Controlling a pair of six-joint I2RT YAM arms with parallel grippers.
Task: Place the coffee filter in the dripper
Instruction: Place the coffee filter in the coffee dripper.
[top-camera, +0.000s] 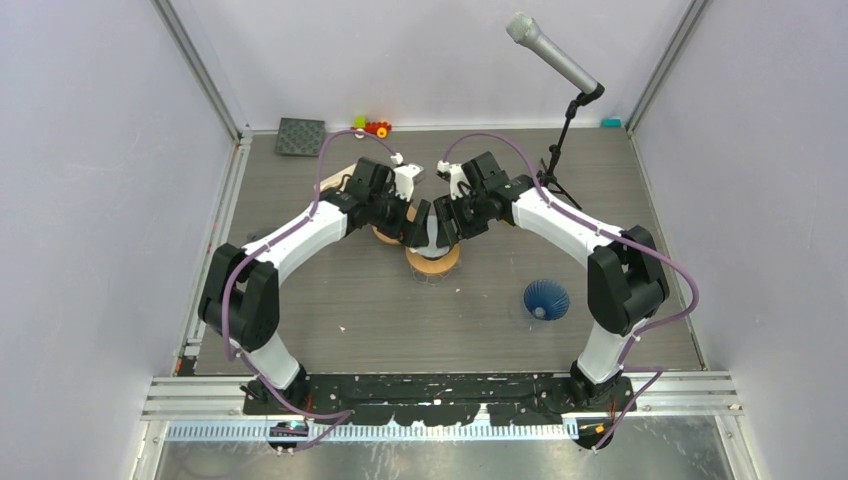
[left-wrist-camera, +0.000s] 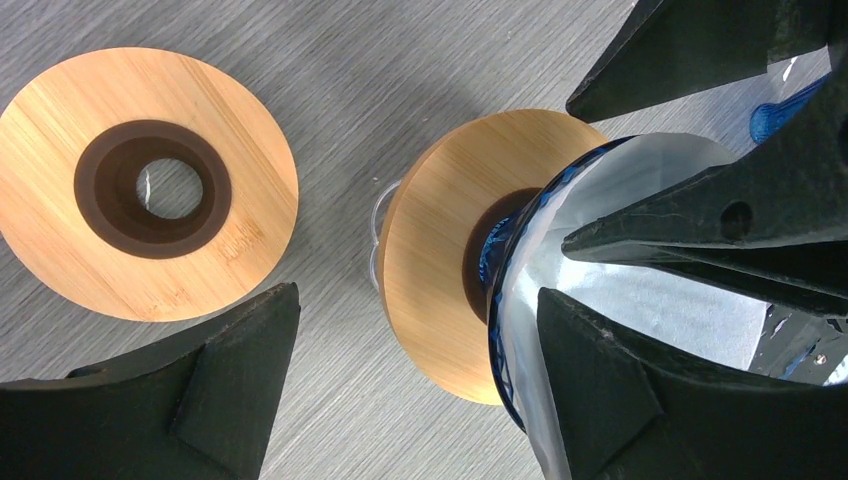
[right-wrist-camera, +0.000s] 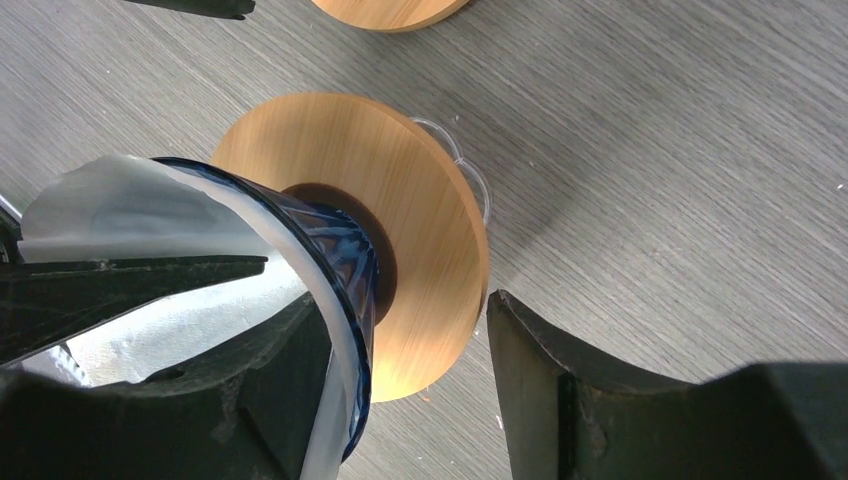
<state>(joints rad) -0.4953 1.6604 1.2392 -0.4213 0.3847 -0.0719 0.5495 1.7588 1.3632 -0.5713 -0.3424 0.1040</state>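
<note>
Item: filter seating, both arms engaged. Table (top-camera: 330, 300): grey wood grain, carries everything listed. Left jaws: spread wide, pinching nothing, straddling the dripper wall, with one finger (left-wrist-camera: 600, 400) inside the cone against the paper and the other outside, clear of the wooden collar. Right jaws: likewise spread and pinching nothing, with one finger (right-wrist-camera: 250, 400) inside the cone and its partner outside beyond the collar. Dripper (left-wrist-camera: 440, 250): blue ribbed glass cone through a bamboo collar, clear handle at the side, apparently upright at mid-table beneath both wrists. Spare disc (left-wrist-camera: 230, 130): bamboo with a dark ring and a hole, lying flat just beside the dripper. Second cone (top-camera: 546, 298): blue, on the table well apart to the right, not involved. Filter (right-wrist-camera: 120, 205): white paper, already inside the cone and lining its wall, with one edge standing proud of the rim. Hazards, as judged: two inner fingers share one narrow cone, so either could strike the other or crease the paper. A finger drawn out while pressing could drag the filter up with it. Uneven sideways push could tip or slide the dripper, possibly into the spare disc. The proud edge may leave the filter unseated.
</note>
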